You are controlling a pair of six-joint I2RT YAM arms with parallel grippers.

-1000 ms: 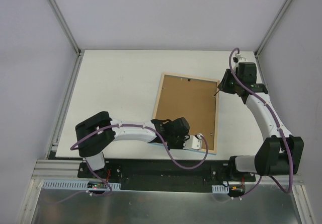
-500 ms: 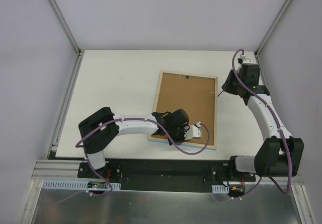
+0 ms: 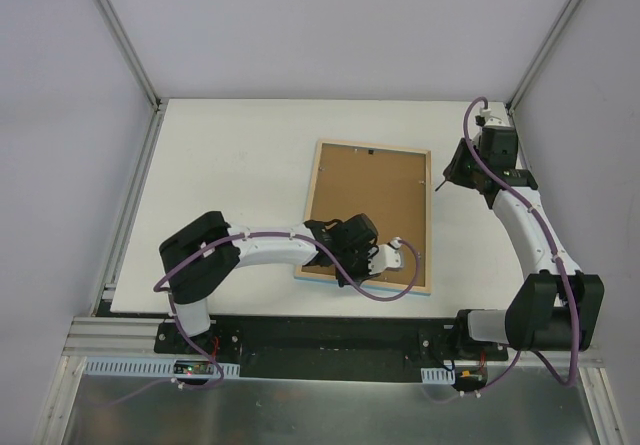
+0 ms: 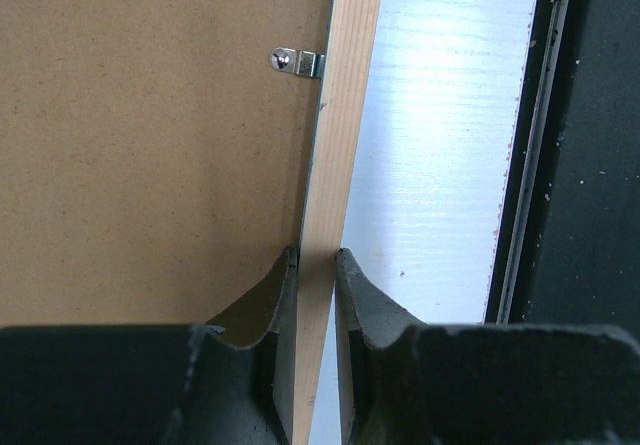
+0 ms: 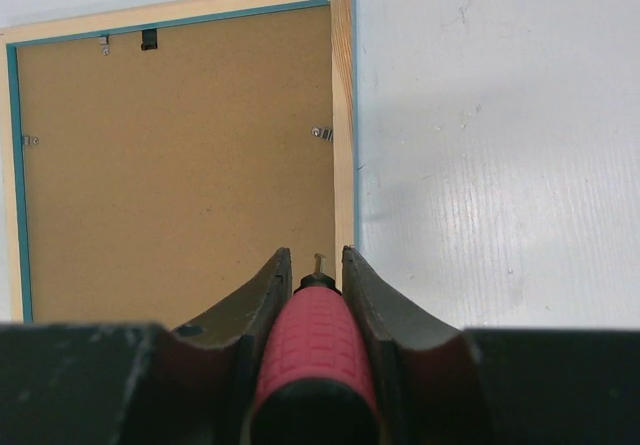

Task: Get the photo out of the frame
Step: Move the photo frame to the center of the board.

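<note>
The frame (image 3: 375,146) lies face down on the table, showing its pale wood rim and the brown backing board (image 3: 370,200). The photo is hidden under the board. My left gripper (image 3: 385,275) is shut on the frame's near rim (image 4: 340,115), one finger on the board side and one outside. My right gripper (image 3: 455,172) is shut on a red-handled screwdriver (image 5: 315,335). Its tip hovers just off the frame's right rim (image 5: 343,115), apart from it.
Small metal clips (image 4: 297,62) (image 5: 321,133) hold the board (image 5: 180,165) in the rim. The table's near edge and a black rail (image 4: 590,165) run close beside the left gripper. White walls stand on both sides.
The frame has turned and now lies squarer to the table. My left gripper has shifted away from the table's near edge, taking the near rim with it. My right gripper has drawn back to the right, taking the screwdriver tip off the right rim.
</note>
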